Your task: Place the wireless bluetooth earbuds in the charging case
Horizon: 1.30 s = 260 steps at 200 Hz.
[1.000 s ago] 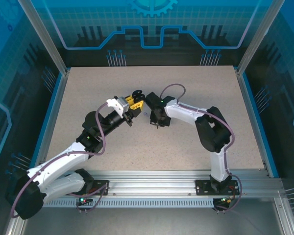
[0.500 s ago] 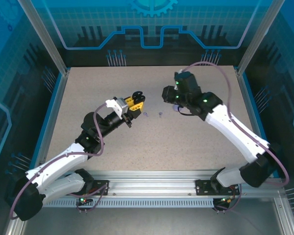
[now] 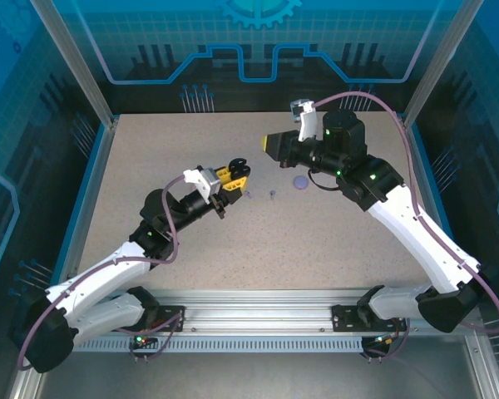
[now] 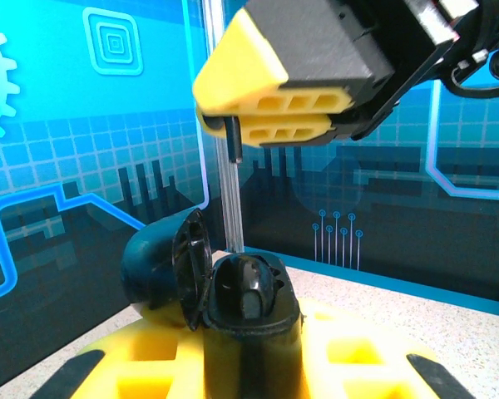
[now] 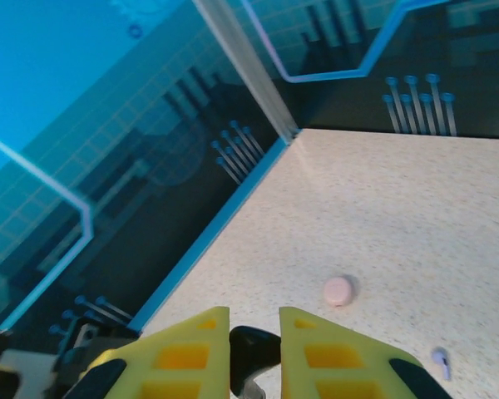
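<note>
- The counter [image 3: 258,249] is flat, pale and speckled like sand.
- A thin blue strip [image 3: 81,204] runs along its sides.
- Blue walls [image 3: 150,50] stand around it, with light blue lines and a gear drawing [image 3: 258,10] on the back one.
- Shiny metal posts [image 3: 71,62] stand at the back corners.
- A grey metal rail [image 3: 266,320] lies along the near edge.

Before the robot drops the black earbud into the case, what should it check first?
1. Black case open: ok.
2. Left fingers clamped on the case: ok.
3. Right fingers gripping the black earbud: ok.
4. Earbud lined up over its slot: not yet.
5. Slot free to take it: cannot tell.
</note>
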Motion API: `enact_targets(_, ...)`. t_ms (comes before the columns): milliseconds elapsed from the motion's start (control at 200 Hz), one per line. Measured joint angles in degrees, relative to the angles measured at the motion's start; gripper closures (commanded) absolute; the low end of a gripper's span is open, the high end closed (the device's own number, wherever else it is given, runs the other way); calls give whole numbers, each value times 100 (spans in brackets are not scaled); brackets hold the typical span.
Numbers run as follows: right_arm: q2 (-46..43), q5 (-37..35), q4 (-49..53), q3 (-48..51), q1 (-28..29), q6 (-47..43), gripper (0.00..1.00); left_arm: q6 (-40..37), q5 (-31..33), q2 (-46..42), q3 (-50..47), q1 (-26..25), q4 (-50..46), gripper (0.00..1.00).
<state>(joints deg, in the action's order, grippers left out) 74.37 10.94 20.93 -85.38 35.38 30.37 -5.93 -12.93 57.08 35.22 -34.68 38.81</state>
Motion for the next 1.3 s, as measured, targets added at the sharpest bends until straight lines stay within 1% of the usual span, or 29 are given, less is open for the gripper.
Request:
enact_targets(190,-2,592,-219,26,192,-352,83,0,-2,15,31,0,-20,100)
enact_targets(330,-2,765,-251,26,334,-549,84,0,-2,31,74,0,-85,100)
enact_targets(795,94,758,-177,109,511,-691,86,0,-2,33,107,0,-122,100)
enact_targets(1301,144,664,-114,258,522,-688,87,-2,-2,42,138,0,-260,100)
